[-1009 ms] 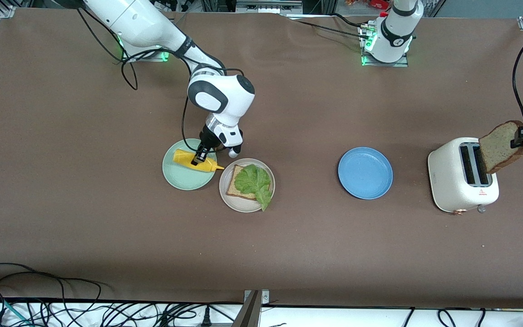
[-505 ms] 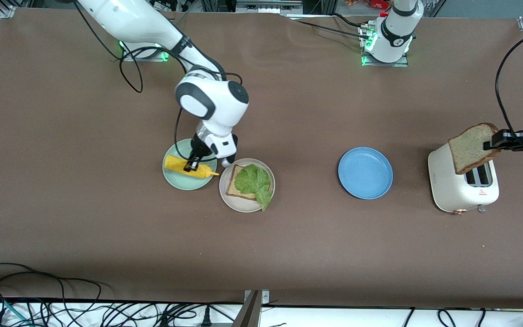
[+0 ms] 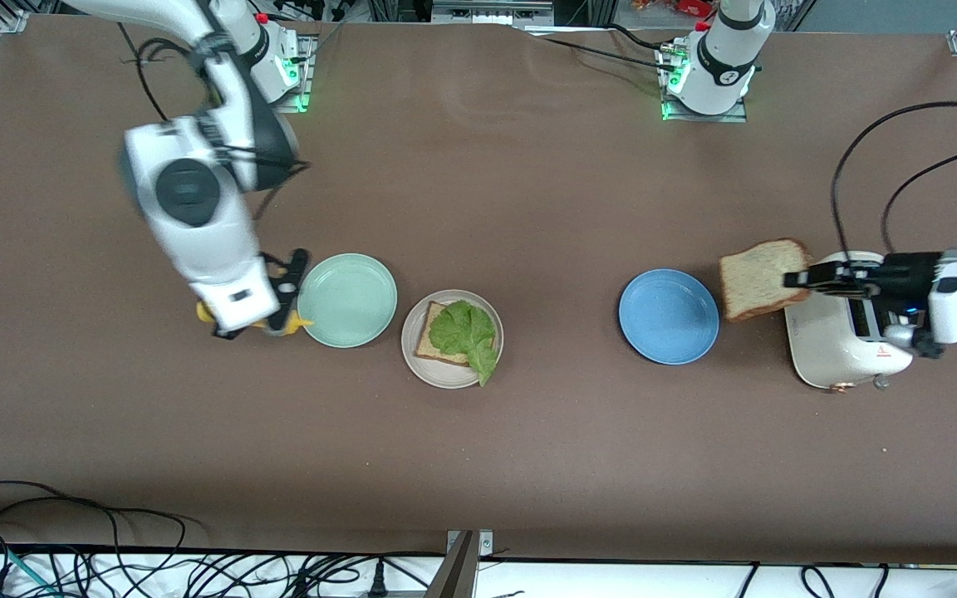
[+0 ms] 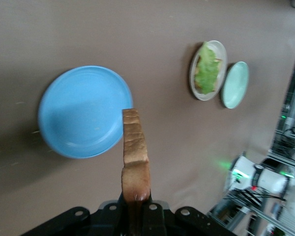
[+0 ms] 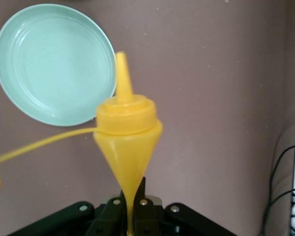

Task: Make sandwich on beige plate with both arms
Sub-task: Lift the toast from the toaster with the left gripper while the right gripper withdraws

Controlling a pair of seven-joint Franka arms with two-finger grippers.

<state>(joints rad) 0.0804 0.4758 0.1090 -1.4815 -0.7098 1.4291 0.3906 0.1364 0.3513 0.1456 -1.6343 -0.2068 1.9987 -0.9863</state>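
Since the earlier front frames, the right gripper (image 3: 267, 320) has carried the yellow mustard bottle (image 3: 252, 321) off the mint-green plate (image 3: 347, 300), and it now hangs over bare table at left of centre in the front frame, just beside that plate's rim toward the right arm's end of the table. Its fingers are clamped narrow on the bottle; in the right wrist view the bottle (image 5: 128, 142) juts up the middle of the frame with its nozzle pointing away from the gripper (image 5: 132, 219), and its cap dangles on a strap. The mint-green plate (image 5: 54, 64) fills the upper left of that view.

Next across, just below centre in the front frame, the beige plate (image 3: 452, 376) touches or nearly touches the mint-green one. On it lies 1 bread slice (image 3: 430, 345) with a lettuce leaf (image 3: 466, 332) on top, not yet covered.

Right of centre sits the blue plate (image 3: 668, 316). The left gripper (image 3: 796, 278) has swung away from the white toaster (image 3: 836, 357) and holds the 2nd bread slice (image 3: 757, 278) over the table between toaster and blue plate. Its fingers are pinched on the slice's edge; the left wrist view shows the slice (image 4: 134, 162) edge-on, rising from the gripper (image 4: 135, 216) at bottom centre, beside the blue plate (image 4: 83, 110).
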